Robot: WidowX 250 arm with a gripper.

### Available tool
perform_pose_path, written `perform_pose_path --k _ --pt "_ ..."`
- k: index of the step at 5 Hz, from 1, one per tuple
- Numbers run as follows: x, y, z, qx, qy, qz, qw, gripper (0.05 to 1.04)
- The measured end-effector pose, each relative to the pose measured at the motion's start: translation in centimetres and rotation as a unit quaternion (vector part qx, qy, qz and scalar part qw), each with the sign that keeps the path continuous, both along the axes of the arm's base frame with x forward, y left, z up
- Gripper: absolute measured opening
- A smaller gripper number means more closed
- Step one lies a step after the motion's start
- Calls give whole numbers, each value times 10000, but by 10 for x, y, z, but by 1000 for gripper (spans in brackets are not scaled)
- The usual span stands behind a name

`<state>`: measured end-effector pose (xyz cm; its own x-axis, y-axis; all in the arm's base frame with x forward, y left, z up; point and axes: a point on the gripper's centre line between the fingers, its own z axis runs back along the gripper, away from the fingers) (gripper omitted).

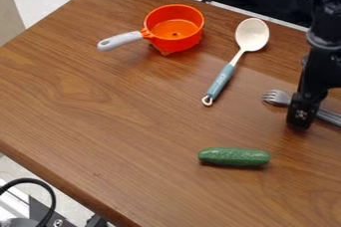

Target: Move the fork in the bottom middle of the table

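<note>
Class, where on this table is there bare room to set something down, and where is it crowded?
The table is bare below the orange pot, left of the spoon and cucumber. Other bare patches lie between spoon and cucumber, and below the cucumber. It is crowded at the right, where the hand hides part of the fork.

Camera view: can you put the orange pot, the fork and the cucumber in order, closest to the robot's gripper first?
1. Fork: right by the gripper, on the picture's right side.
2. Cucumber: lower in the picture, left of the gripper.
3. Orange pot: up at the upper left.
</note>
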<state>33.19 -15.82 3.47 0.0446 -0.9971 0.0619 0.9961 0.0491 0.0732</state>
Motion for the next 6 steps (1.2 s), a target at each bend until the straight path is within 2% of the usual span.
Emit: perform_pose_path --k 1,2,5,6 --pt "0 -2 -3 8 81 -1 10000 1001" --pt "2 -1 -4 27 -20 22 10000 972" --pt "1 -2 -2 -54 59 66 9999 207" --pt "4 1 -1 -47 106 109 9999 122"
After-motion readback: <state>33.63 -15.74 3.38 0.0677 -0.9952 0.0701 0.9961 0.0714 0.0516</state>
